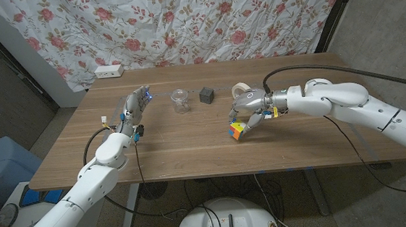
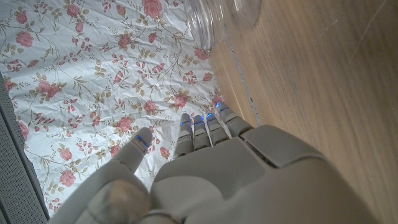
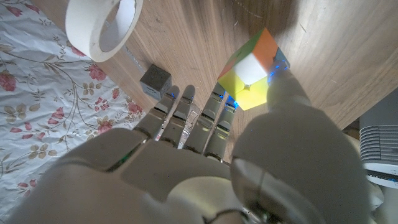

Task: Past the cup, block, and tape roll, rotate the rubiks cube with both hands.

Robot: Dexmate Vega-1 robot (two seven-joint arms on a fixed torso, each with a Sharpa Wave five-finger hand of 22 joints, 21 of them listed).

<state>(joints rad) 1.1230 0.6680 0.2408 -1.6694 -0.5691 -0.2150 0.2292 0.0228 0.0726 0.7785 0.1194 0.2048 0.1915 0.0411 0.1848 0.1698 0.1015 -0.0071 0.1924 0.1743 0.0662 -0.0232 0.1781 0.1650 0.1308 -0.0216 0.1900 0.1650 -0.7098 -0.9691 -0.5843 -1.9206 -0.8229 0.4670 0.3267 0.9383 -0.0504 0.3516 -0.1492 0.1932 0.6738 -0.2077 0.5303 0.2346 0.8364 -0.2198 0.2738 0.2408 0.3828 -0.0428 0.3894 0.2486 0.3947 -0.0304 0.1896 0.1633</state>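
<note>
Already the rubiks cube (image 1: 235, 130) is up in the right robot hand (image 1: 253, 117), pinched between thumb and fingers (image 3: 186, 118) and tilted corner-down over the wooden surface (image 1: 191, 147), nearer the robot than the row of other things: the clear cup (image 1: 179, 100), the dark block (image 1: 206, 94) and the white tape roll (image 1: 242, 89) just behind the right wrist. The right wrist view shows the thumb pressed on one coloured face while the fingers reach round the far side, though how firmly they seat is hard to judge from that angle. The left robot hand (image 1: 134, 109) stands well apart on the other side of the cup, fingers spread and holding nothing. The cube looks like a light, rigid plastic thing with smooth, probably slick faces and hard edges; it will not deform, so grip depends on squeezing opposite flat faces rather than corners. For a turn, one hand would best clamp the lower layers square-on while the other takes the top layer by two opposite faces.
</note>
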